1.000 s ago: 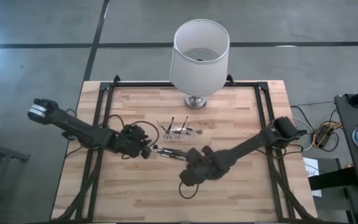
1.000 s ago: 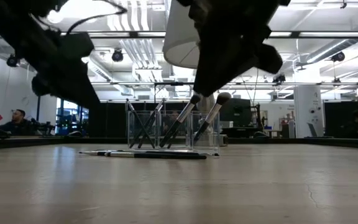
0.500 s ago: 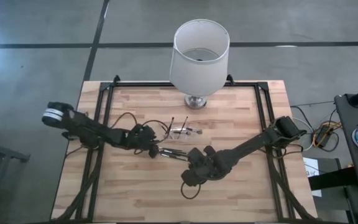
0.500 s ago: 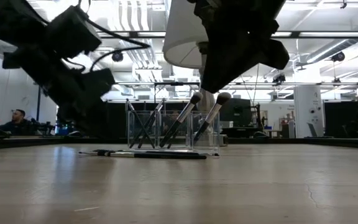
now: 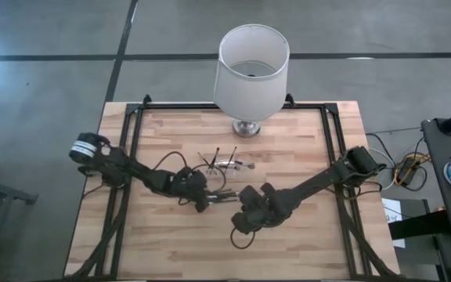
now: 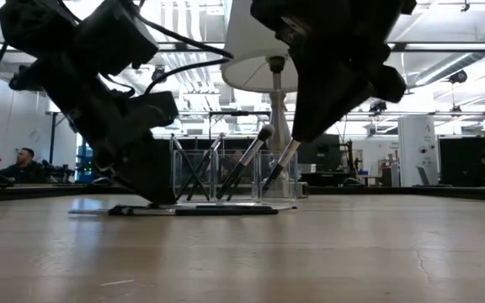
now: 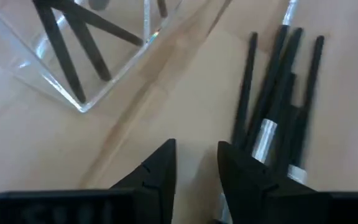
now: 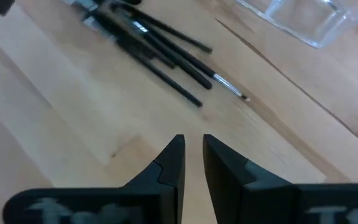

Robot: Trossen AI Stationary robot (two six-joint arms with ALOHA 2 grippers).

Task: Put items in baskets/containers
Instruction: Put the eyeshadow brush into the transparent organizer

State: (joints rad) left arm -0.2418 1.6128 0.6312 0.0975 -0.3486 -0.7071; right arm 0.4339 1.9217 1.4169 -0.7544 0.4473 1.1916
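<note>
clear plastic holder (image 5: 227,164) has brushes (image 5: 224,193) lying just beside it; left gripper (image 7: 194,163) slightly parted and empty at them, right gripper (image 8: 192,155) near, narrowly parted, empty.

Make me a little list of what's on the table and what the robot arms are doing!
holder: clear plastic holder mid-table, a few brushes standing in it
loose brushes: bundle of dark brushes lying flat on the wood beside the holder
lamp: white-shaded lamp at the table's far edge
left end effector: low at the end of the loose brushes, fingers a little apart, nothing between them
right end effector: over bare wood near the brushes, fingers with a narrow gap, holding nothing
</note>
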